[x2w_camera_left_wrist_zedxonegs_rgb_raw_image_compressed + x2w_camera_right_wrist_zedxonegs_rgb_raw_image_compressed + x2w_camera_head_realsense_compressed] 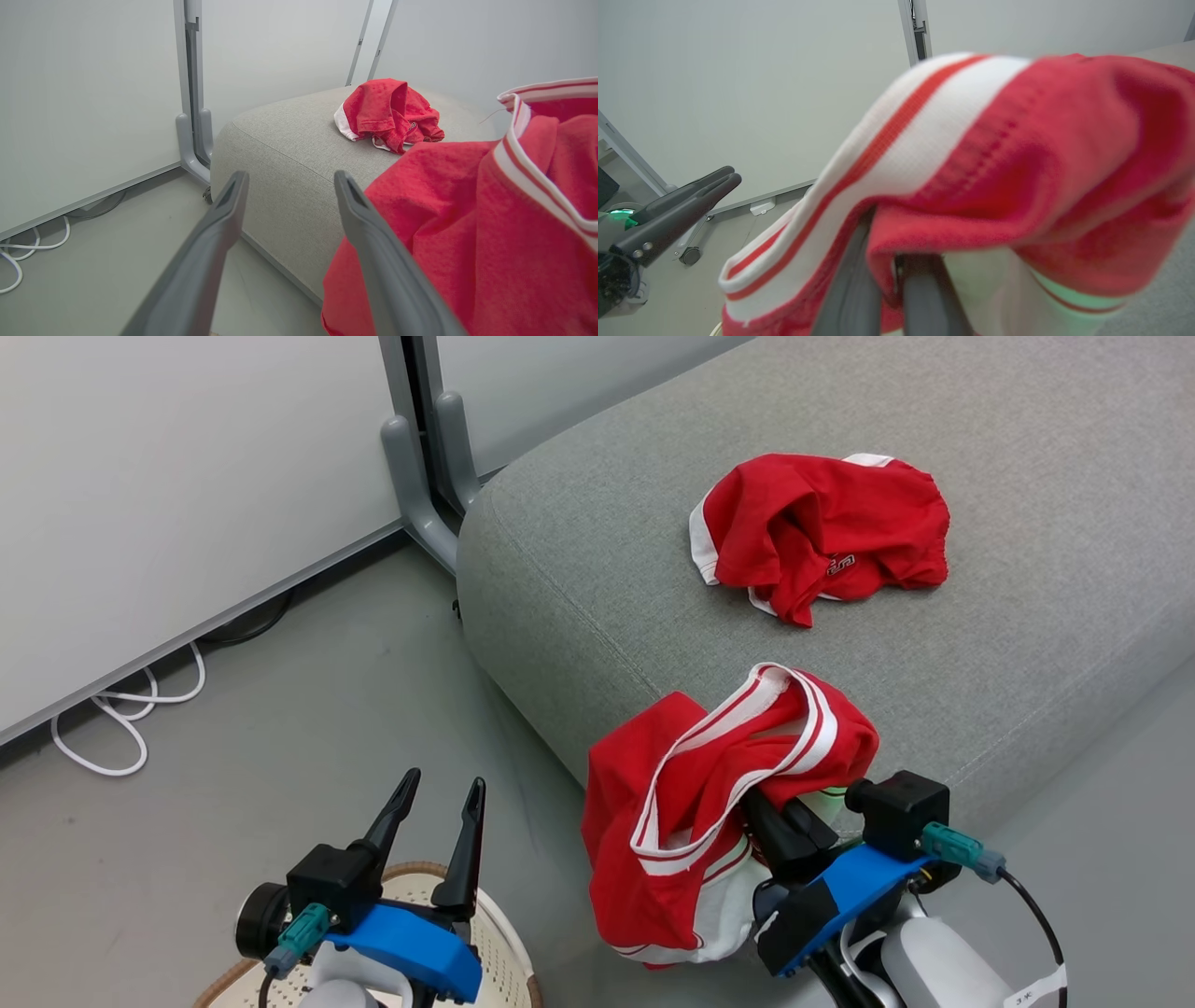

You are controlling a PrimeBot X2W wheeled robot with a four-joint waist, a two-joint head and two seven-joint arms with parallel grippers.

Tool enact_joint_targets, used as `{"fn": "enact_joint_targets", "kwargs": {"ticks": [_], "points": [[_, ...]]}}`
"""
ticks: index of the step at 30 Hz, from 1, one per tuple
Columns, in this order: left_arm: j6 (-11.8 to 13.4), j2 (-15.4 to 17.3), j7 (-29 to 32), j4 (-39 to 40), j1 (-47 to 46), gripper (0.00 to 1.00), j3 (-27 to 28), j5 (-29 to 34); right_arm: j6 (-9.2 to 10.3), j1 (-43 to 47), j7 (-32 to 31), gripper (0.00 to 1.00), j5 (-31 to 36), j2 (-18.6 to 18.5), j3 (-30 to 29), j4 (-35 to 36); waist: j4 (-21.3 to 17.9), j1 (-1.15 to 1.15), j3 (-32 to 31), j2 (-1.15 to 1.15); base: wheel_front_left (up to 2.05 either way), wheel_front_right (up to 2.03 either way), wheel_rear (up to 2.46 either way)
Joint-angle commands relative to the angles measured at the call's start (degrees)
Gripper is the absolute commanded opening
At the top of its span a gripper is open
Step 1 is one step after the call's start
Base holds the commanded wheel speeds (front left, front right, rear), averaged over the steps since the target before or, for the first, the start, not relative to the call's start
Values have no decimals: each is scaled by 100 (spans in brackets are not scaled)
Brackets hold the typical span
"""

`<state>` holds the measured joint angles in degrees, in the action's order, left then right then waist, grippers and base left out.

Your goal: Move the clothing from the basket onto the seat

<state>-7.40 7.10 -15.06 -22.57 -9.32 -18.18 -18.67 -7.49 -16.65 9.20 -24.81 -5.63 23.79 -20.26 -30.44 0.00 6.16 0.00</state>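
**One garment on seat, one in right grip**

Your right gripper [789, 826] is clamped on a red striped garment [691, 803]. The cloth drapes over the fingers and hangs at the front edge of the seat [597, 569]; whether it touches the seat you cannot tell. The other garment [822, 532] lies crumpled on the seat top. Your left gripper [442, 784] is spread wide, empty, over the basket [509, 957].

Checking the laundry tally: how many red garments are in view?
2. The crumpled garment lies on the seat; the striped garment hangs from the shut right tool at the seat's edge. The basket is mostly out of view, so more may be hidden.
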Motion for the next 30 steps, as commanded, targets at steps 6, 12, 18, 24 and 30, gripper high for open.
{"fn": "enact_joint_targets", "kwargs": {"ticks": [6, 12, 18, 24, 30], "points": [[-12, 76, -16, 90, -112, 100, -3, 58, -1, -381, -76, 0, 38, -80, -108, 134, -4, 0, 141, 0, 0, 0, 0], [-11, 218, -16, 208, -178, 100, -40, 123, -1, -1266, -309, 0, 99, -264, -550, 141, -51, 0, 426, 0, 0, 0, 0], [-11, 415, -16, 422, -382, 100, -176, 212, -1, -2337, -794, 0, -47, -585, -1115, 176, 5, 0, 926, 0, 0, 0, 0], [-11, 853, 5, 658, -758, 100, -448, 264, -1, -3451, -878, 0, -188, -1114, -1716, -37, 85, 0, 1654, 0, 0, 0, 0], [-11, 1204, 176, 1064, -1070, 100, -574, 373, -1, -4290, -549, 0, -172, -1635, -2403, -487, 243, 0, 2243, 0, 0, 0, 0]]}}
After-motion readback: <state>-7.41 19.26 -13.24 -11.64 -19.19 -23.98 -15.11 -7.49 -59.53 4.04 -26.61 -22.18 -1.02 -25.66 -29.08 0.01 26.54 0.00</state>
